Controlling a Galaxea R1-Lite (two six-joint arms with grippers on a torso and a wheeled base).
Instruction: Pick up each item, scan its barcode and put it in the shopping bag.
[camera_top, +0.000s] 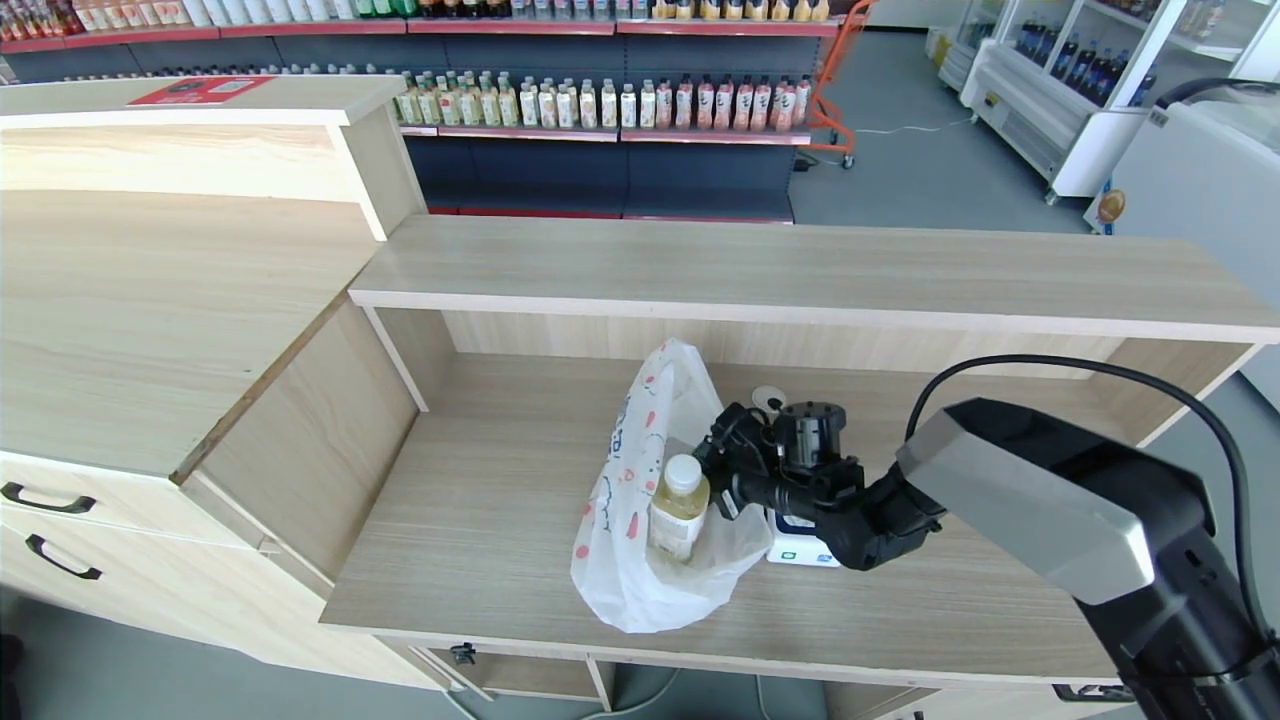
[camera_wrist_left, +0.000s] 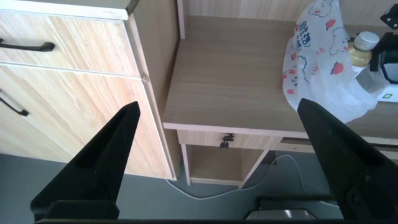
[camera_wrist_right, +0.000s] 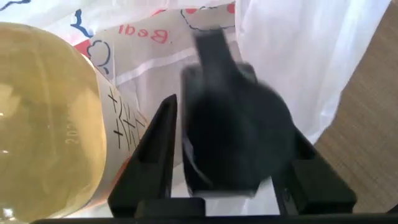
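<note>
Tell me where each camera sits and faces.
Head: atop the robot, facing forward and down at counter, bag and bottle; right arm, right end effector show.
Left wrist: out before the counter's front edge, facing the bag; open left end effector shows.
Right wrist: close against the bottle; its end effector shows.
Shared: all three see bag and bottle.

Head camera sits high, looking forward and down on the counter. The shopping bag and bottle are at lower centre of frame, with the store shelves far behind. Left wrist camera hangs high out before the counter's front edge, peering between the left gripper's spread fingers: same bag, same bottle, well off. Right wrist camera is jammed right against that bottle and bag.
</note>
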